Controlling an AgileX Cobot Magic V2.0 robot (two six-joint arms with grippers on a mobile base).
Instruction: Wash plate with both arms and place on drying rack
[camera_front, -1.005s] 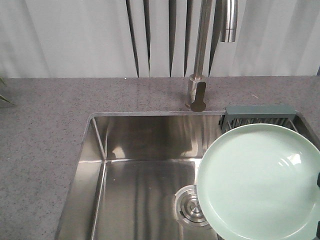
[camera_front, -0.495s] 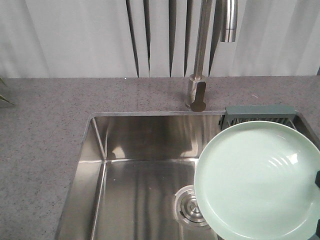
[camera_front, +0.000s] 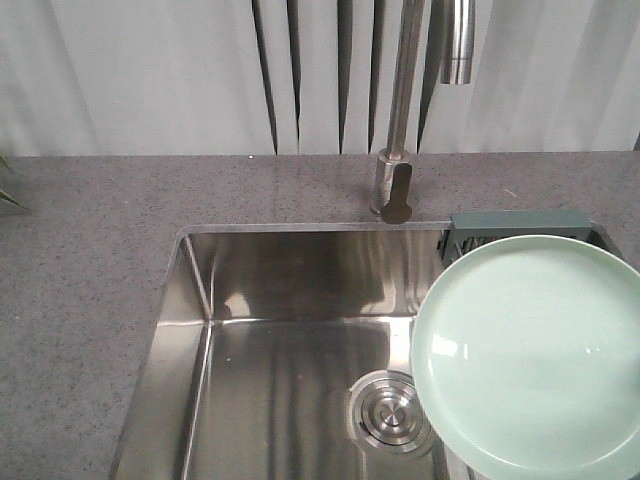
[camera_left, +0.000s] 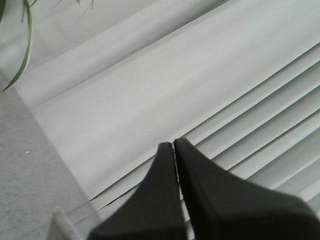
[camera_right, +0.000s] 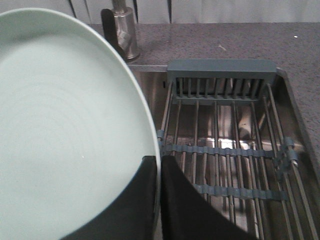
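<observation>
Plate first: on my front feed the pale mint-green disc hangs tilted at the right side of the sink, with its glossy face turned toward the camera. Its left edge sits over the basin just beside the drain. Its upper edge covers most of the drying rack, so from here I see only the grey-green end piece at the back. The faucet stands on the speckled grey countertop behind the sink, just left of that end piece. On the right wrist feed I see the right gripper pinching the plate's rim at its right edge. One black finger lies on the face and the other sits behind the rim, the two nearly meeting. Beyond the rim the rack's silver bars run across the right part of the basin, crossed by grey-green strips. The plate is held clear of those bars. On the left wrist feed I see the left gripper with its two black fingers pressed together on nothing. It points up at pale window blinds, with a strip of the countertop at the lower left.
</observation>
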